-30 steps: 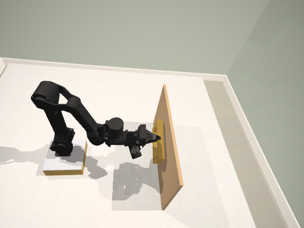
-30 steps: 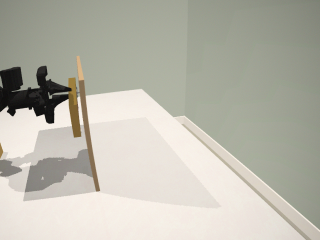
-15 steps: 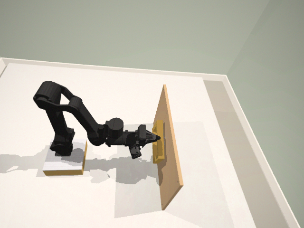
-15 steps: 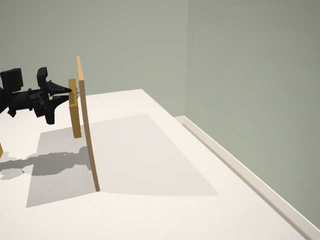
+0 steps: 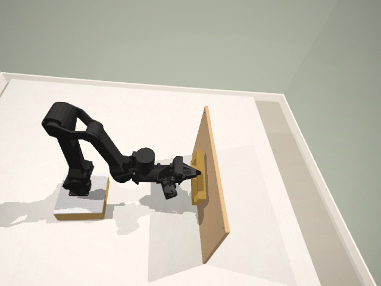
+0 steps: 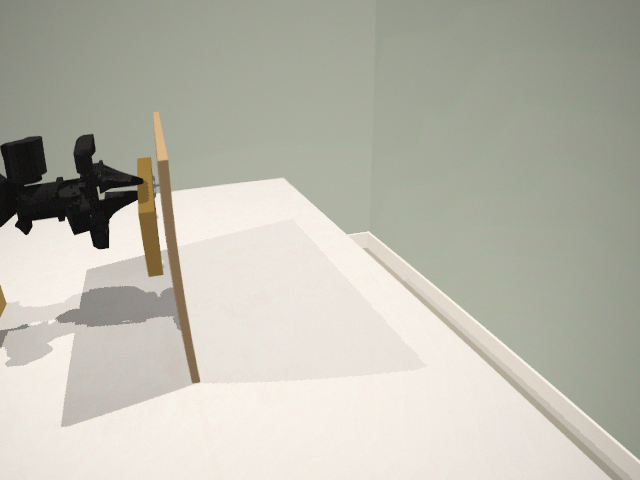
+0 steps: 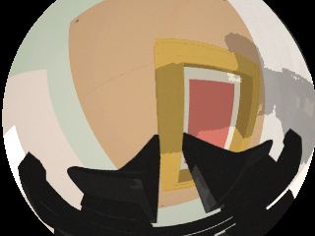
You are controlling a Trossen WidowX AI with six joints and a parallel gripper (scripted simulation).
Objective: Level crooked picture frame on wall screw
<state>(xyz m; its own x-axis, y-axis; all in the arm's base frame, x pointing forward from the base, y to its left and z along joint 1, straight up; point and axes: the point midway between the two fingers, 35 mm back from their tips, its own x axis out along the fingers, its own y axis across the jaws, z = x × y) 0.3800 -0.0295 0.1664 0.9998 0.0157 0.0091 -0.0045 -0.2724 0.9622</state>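
Observation:
The yellow picture frame (image 5: 198,190) (image 6: 148,237) (image 7: 167,86), with a red picture (image 7: 212,108) inside, hangs on the upright wooden wall board (image 5: 212,215) (image 6: 183,299) (image 7: 112,92). The top and exterior views see it edge-on, so I cannot judge its tilt there. My gripper (image 5: 198,173) (image 6: 139,187) (image 7: 169,138) reaches level toward the board and is shut on one bar of the frame, one finger on each side of the bar. A bit of the grey screw (image 6: 152,186) shows between frame and board. The notched strip is hidden.
The arm's base stands on a white-topped block (image 5: 81,209) to the left of the board. A low raised rim (image 5: 307,154) (image 6: 465,330) borders the white floor on the right.

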